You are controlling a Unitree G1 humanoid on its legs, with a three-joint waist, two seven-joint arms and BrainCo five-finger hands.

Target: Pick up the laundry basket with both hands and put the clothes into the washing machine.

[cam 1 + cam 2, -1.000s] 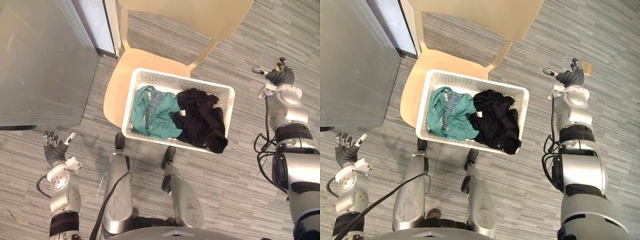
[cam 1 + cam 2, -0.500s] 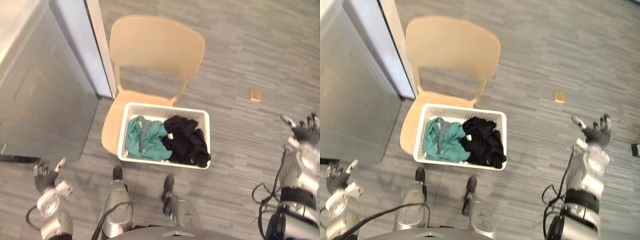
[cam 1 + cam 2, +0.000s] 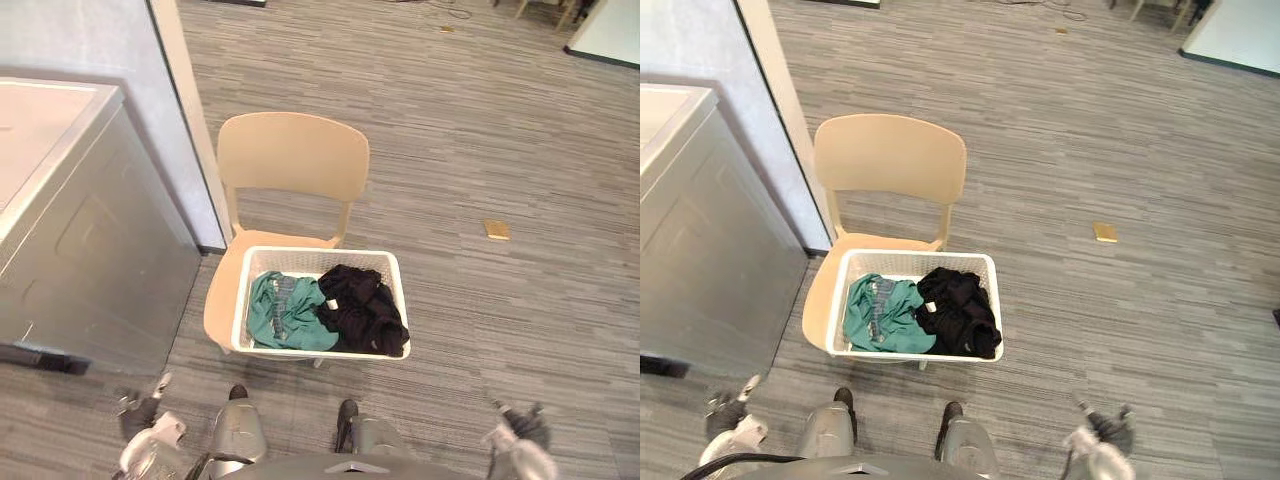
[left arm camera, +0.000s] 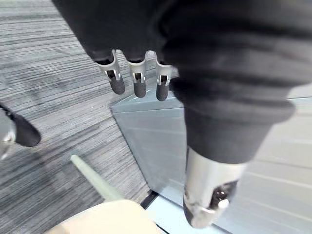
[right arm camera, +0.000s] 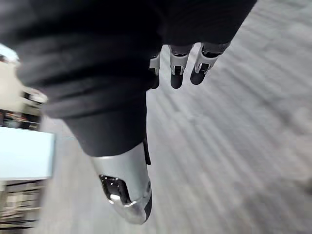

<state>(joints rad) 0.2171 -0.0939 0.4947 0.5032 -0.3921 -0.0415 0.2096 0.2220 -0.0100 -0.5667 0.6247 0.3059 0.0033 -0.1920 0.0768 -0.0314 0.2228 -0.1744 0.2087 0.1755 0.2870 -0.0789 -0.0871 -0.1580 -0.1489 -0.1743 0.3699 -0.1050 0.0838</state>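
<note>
Basket (image 3: 320,253): on chair (image 3: 292,158) seat, clothes (image 3: 300,312) inside, untouched; washing machine (image 3: 90,260) left of basket; left hand (image 3: 140,408), right hand (image 3: 518,426): drawn back from basket's flanks as the view pulled away; fingers (image 4: 139,83) apart, empty; grasp not begun, so a fresh approach is likely needed.

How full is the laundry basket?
Partly full: a teal garment and a black garment lie inside the basket, level on the chair seat.

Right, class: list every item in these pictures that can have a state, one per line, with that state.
chair: upright.
laundry basket: upright on the chair seat, untouched.
teal garment: crumpled in the basket.
black garment: crumpled beside it, in the basket.
washing machine: door cannot be told.
left hand: open, empty.
right hand: open, empty.
</note>
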